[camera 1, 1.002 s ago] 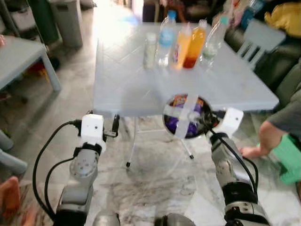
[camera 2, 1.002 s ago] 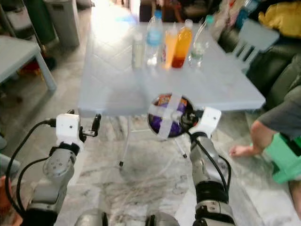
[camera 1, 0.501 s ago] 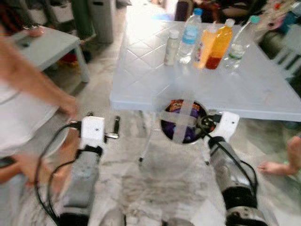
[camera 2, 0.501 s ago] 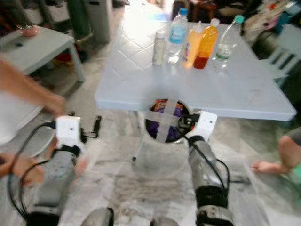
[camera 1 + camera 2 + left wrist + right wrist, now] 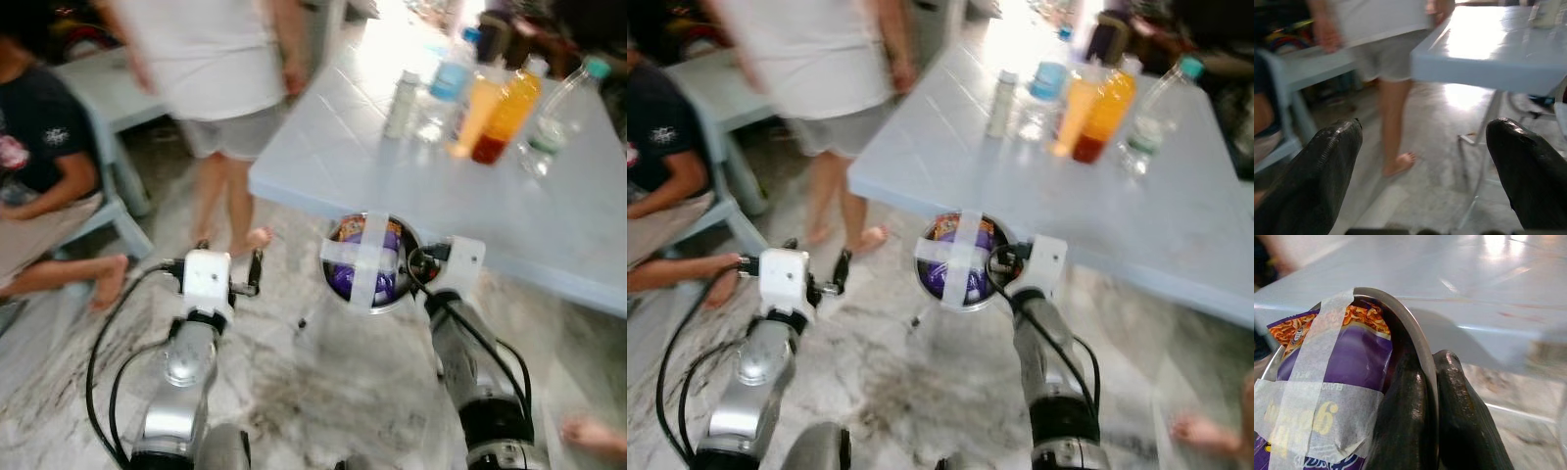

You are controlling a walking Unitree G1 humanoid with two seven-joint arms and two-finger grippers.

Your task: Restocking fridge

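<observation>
Beside the pale blue surface [image 5: 509,211] | my right fingers [image 5: 1415,416] pinched the rim of a taped steel bowl [image 5: 370,260] holding a purple packet [image 5: 1347,367] | left fingers [image 5: 1317,171] spread, empty | carrying step, I judged; next, find the fridge.

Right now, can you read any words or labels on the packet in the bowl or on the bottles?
Purple packet in the bowl: yellow print under the tape, upside down, too covered to read.
Bottles on the table: labels too blurred to read.
</observation>
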